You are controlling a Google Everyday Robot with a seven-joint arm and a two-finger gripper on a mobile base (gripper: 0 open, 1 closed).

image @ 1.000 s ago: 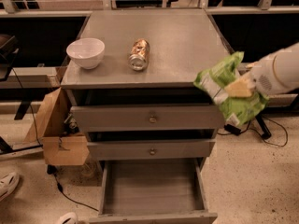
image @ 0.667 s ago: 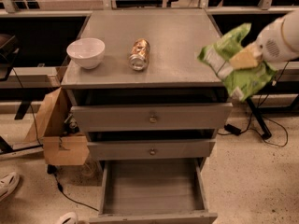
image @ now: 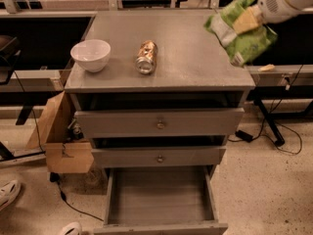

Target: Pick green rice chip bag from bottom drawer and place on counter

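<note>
The green rice chip bag (image: pixel 243 35) hangs in the air over the right edge of the counter (image: pixel 195 58), held up by my gripper (image: pixel 248 19), which is shut on its upper part. The white arm reaches in from the top right corner. The bag is crumpled, with white label patches showing. The bottom drawer (image: pixel 160 196) is pulled open at the bottom of the view and its grey tray floor is bare.
A white bowl (image: pixel 91 55) and a shiny metal can (image: pixel 146 57) lying on its side rest on the counter's left half. Two upper knobbed drawers (image: pixel 159 123) are shut or nearly so. A cardboard box (image: pixel 58 131) stands left of the cabinet. Cables lie on the floor at right.
My gripper has carried the bag up and back, from beside the cabinet's right front corner to above the counter's right edge.
</note>
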